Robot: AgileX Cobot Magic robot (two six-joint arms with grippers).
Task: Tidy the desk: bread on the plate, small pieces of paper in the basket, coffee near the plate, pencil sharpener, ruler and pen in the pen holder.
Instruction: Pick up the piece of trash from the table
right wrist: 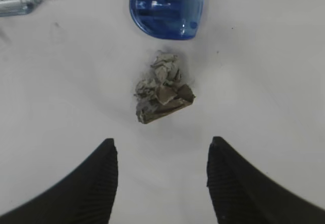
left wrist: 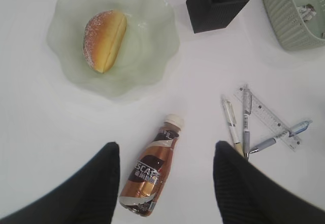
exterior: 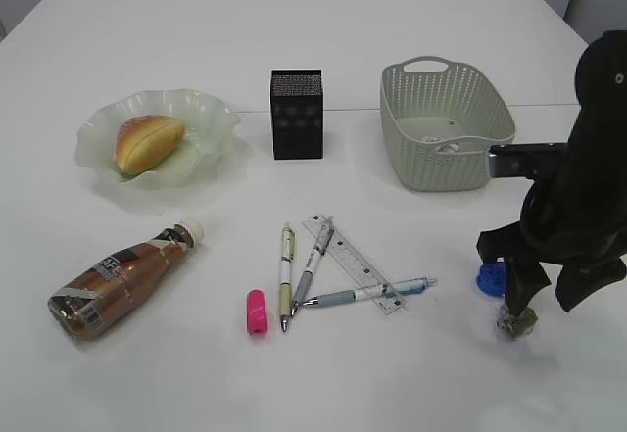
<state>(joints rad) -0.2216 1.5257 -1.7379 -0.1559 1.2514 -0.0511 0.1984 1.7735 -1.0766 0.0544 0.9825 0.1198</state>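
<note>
Crumpled paper (right wrist: 162, 89) is seen on table (exterior: 392, 40), just below blue sharpener (right wrist: 167, 5), untouched. Right gripper (right wrist: 161, 181) is held spread above it; left gripper (left wrist: 166, 181) spread over lying coffee (left wrist: 152, 170). Bread (exterior: 147, 141) is in plate (exterior: 211, 119).

A crumpled grey paper scrap (right wrist: 162, 89), a glossy blue plastic sharpener (right wrist: 166, 6) and ribbed black fingers (right wrist: 96, 183) are seen on a matt white tabletop (right wrist: 274, 82).

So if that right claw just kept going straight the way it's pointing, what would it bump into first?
Most likely the crumpled paper scrap: it lies centred ahead of the open right gripper, with nothing between them. The blue pencil sharpener sits just beyond it. How far above the table the gripper hangs is hard to judge.
</note>
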